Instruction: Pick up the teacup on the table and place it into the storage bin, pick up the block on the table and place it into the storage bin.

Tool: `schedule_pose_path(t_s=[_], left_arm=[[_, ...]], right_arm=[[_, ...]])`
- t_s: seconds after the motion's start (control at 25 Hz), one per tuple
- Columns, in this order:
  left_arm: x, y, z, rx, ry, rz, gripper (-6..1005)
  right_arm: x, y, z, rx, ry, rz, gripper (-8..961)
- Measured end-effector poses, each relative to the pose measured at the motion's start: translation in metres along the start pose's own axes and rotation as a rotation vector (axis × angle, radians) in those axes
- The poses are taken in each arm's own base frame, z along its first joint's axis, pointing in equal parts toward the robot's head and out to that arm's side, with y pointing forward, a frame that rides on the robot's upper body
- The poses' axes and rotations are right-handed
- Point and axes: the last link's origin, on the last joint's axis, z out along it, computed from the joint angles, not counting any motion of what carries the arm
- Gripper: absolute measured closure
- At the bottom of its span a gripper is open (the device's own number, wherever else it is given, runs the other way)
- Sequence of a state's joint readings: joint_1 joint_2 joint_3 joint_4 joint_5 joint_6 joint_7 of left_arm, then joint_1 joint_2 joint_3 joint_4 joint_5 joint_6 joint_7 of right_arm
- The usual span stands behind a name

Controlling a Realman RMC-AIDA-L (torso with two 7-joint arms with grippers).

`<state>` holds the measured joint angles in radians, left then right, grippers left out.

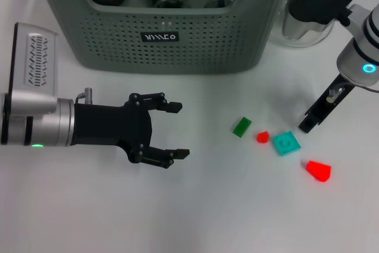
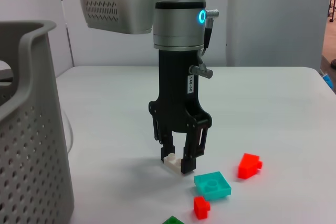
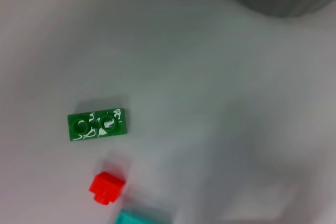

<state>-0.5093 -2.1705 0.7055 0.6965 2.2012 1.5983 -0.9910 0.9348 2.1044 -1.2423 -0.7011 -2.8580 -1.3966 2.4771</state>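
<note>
Right end effector (image 2: 178,165) at right of the head frame, fingers down on the counter (image 1: 237,217), closing on a white block (image 2: 171,161), left end effector (image 1: 176,130) spread apart at lower left, storage bin (image 1: 166,39) at top centre.

- The storage bin (image 1: 195,39) is seen in grey-green, perforated, with a black label lettered in white.
- Blocks are shown in green (image 1: 241,127), teal (image 1: 286,143) and red (image 1: 319,170).

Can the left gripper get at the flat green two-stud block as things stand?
Probably yes. The left gripper hovers open over bare table, and nothing lies between it and the flat green two-stud block. The right gripper is busy on a white block farther off.
</note>
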Motion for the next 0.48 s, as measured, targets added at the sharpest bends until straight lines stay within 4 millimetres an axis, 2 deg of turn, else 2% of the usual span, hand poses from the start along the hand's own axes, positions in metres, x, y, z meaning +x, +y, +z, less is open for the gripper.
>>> schedule_pose_path(t_s=[0.08, 0.28, 0.4, 0.48], left_arm=[[0.000, 0.000, 0.000, 0.001, 0.000, 0.000, 107], [0.000, 0.000, 0.000, 0.001, 0.001, -0.001, 107], [0.000, 0.000, -0.001, 0.004, 0.003, -0.003, 107], [-0.001, 0.000, -0.001, 0.007, 0.002, -0.004, 107]], right_arm=[[0.000, 0.001, -0.001, -0.003, 0.003, -0.002, 390], [-0.002, 0.005, -0.010, -0.025, 0.002, -0.018, 524], [-0.007, 0.010, -0.033, -0.046, -0.034, -0.035, 524], [-0.012, 0.015, -0.057, -0.060, -0.077, -0.052, 524]])
